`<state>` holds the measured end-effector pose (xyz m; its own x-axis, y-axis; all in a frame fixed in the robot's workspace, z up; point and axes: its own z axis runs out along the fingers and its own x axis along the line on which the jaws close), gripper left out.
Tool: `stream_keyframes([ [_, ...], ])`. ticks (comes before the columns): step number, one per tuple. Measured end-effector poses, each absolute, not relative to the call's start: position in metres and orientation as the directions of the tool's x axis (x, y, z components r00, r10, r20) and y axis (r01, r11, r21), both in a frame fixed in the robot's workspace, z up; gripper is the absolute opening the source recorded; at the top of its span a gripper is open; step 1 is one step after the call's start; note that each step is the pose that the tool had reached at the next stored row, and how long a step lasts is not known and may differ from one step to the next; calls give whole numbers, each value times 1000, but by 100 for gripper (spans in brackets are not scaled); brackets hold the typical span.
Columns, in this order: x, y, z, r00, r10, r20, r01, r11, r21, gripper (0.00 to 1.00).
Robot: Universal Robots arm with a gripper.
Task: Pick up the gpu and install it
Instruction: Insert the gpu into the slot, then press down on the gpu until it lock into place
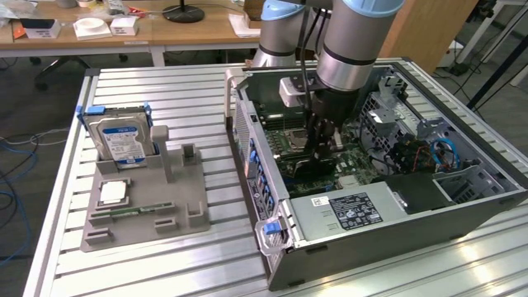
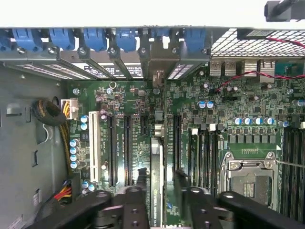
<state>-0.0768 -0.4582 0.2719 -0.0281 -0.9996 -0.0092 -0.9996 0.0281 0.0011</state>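
Ribbed aluminium table [image 1: 165, 272] carried an open computer case [image 1: 462, 204], and I reached down into it. My gripper [image 2: 159, 183] straddled the gpu [image 2: 156, 191], which stood edge-on in a motherboard [image 2: 238, 100] slot toward six o'clock. Whether my jaws clenched it, I could not tell.

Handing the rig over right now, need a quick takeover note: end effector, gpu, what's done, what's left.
End effector: down inside the open PC case, fingers straddling the gpu. Whether they still clamp the card or have let go can't be told.
gpu: standing on edge over the motherboard, in line with an expansion slot; its bracket end points toward the rear slot covers.
Done: card picked up and brought into the case at the slot.
Left: can't confirm it is fully seated; check seating and release.
Parts tray on the table still holds the hard drive.
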Motion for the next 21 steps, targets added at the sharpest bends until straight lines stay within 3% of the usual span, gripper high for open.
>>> stream_keyframes([
  [1, -77, -458, 272, -28, -1000, -9, -1000, 28, 1, 31],
  [4, -77, -458, 272, -28, -1000, -9, -1000, 28, 1, 25],
  [7, -77, -458, 272, -28, -1000, -9, -1000, 28, 1, 11],
  [21, -77, -458, 268, -28, -1000, -9, -1000, 28, 1, 11],
])
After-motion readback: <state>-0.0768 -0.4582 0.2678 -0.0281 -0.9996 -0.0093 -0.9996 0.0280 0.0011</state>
